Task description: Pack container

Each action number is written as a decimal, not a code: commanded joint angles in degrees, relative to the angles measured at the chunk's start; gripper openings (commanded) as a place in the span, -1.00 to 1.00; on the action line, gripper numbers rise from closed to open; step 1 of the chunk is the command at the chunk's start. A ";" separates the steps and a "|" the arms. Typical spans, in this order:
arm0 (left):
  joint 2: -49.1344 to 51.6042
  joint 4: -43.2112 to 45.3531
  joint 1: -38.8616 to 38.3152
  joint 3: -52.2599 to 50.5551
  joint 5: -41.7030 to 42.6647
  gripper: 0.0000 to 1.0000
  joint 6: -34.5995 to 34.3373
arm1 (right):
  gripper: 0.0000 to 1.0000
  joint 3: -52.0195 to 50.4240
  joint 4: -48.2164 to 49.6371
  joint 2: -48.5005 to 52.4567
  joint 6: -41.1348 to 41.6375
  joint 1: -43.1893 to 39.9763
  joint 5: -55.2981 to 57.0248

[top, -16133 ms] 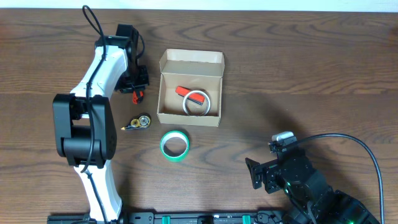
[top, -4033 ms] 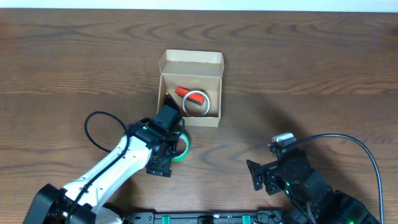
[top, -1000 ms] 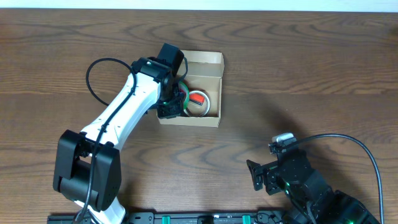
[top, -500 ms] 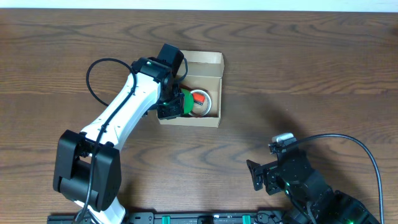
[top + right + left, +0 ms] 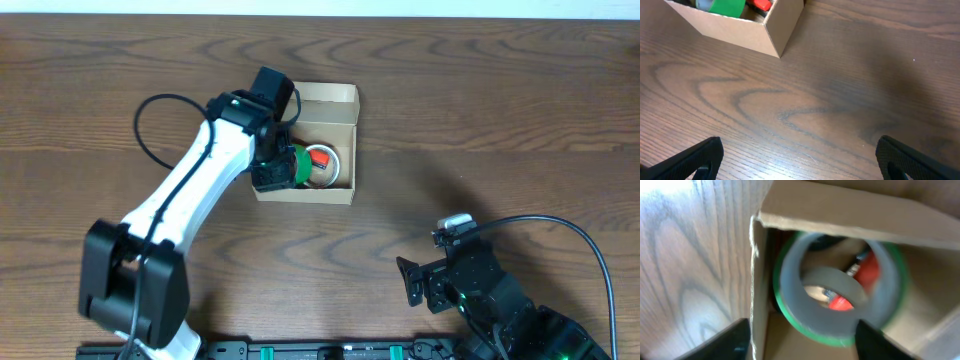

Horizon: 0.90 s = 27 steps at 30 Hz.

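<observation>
Left gripper hovers over the cardboard box, fingers spread, green tape roll inside. Right gripper sits well apart, fingers wide open.

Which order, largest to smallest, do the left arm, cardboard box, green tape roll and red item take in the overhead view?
1. Left arm
2. Cardboard box
3. Green tape roll, partly hidden
4. Red item, close to the visible green, so unsure

container: upper centre of frame, on desk, flap open.
left tool: over left side of container, at green tape roll.
right tool: lower right, well apart.
</observation>
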 commanded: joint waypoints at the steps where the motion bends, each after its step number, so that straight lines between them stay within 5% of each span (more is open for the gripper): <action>1: -5.84 -0.52 0.42 1.18 -4.55 0.95 3.50 | 0.99 0.00 -0.09 -0.31 0.48 0.33 0.37; 9: -13.60 -0.98 0.42 1.18 -10.49 0.91 22.12 | 0.98 0.00 -0.09 -0.31 0.48 0.33 0.37; 23: -20.39 -1.70 0.74 1.18 -12.35 0.91 75.17 | 0.98 0.00 -0.09 -0.31 0.48 0.33 0.37; 27: -21.81 -2.71 0.74 1.18 -12.37 0.91 79.58 | 0.99 0.00 -0.09 -0.31 0.48 0.33 0.37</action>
